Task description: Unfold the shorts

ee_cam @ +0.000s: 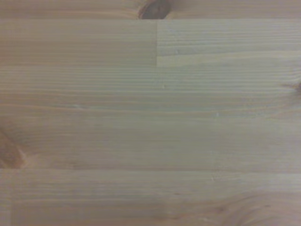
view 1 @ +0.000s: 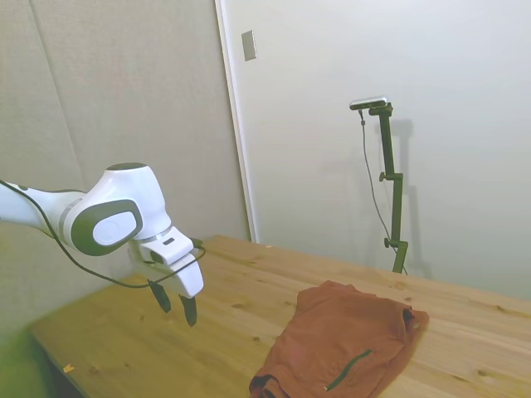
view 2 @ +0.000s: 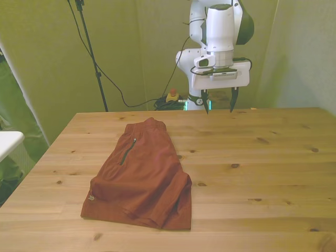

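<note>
Here we see the gripper (view 2: 217, 103) hanging above the table (view 2: 273, 157), its two dark fingers (view 1: 190, 310) pointing down and spread apart with nothing between them. It sits over the far edge of the wooden top, toward the front view's right, clear of the surface. In the side view the gripper (view 1: 175, 303) hovers over bare planks at the picture's left, well apart from the cloth. The wrist view gives us only pale wood grain of the table (ee_cam: 150, 122), with a dark knot at one edge.

Moving outward, we find the shorts (view 2: 142, 176) lying flat on the table in the front view's left half, nearer the camera than the gripper. They are rust-brown, soft and folded over on themselves, so that a doubled layer forms a rounded ridge along the side toward the front view's right. A short dark zipper line runs down the cloth near its far end. In the side view the shorts (view 1: 348, 340) lie toward the right, with the zipper slanting across them and dark inner lining showing at two corners
</note>
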Controlling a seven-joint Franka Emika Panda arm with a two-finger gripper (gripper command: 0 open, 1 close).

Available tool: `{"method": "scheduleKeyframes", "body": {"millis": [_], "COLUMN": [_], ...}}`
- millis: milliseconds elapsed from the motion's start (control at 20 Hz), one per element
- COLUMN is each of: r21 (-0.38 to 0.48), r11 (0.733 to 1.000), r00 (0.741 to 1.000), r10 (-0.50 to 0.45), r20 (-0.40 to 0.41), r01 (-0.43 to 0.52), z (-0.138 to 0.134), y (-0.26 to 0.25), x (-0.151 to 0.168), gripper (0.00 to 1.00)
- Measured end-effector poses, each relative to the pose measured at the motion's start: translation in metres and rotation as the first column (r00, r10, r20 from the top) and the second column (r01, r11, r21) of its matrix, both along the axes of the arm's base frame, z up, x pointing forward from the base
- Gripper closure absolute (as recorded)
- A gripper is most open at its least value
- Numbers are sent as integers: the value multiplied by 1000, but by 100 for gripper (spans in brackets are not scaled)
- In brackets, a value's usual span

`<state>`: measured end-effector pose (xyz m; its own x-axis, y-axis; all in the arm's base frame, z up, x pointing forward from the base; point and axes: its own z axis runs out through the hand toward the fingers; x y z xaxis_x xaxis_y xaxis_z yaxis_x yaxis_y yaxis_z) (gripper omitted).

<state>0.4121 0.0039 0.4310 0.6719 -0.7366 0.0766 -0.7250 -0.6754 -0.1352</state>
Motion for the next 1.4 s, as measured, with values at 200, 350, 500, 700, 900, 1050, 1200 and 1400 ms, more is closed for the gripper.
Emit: {"method": "scheduleKeyframes", "body": {"millis": [200, 350, 500, 700, 900, 1050, 1200, 1400], "r21": [-7, -17, -12, -2, -4, -1, -11, 10], "r11": [1000, 998, 988, 960, 931, 892, 851, 793], "r00": [1000, 998, 983, 946, 911, 862, 820, 759], "r10": [-5, -52, -150, -275, -358, -437, -502, -586], "r20": [-3, 42, 108, 171, 205, 256, 276, 283], "r01": [5, 53, 152, 280, 366, 452, 525, 609], "z": [4, 23, 45, 53, 55, 59, 48, 17], "y": [-7, -34, -86, -161, -190, -229, -271, -311], "x": [2, 16, 43, 88, 125, 144, 168, 204], "gripper": [0, 0, 0, 0, 0, 0, 0, 0]}}
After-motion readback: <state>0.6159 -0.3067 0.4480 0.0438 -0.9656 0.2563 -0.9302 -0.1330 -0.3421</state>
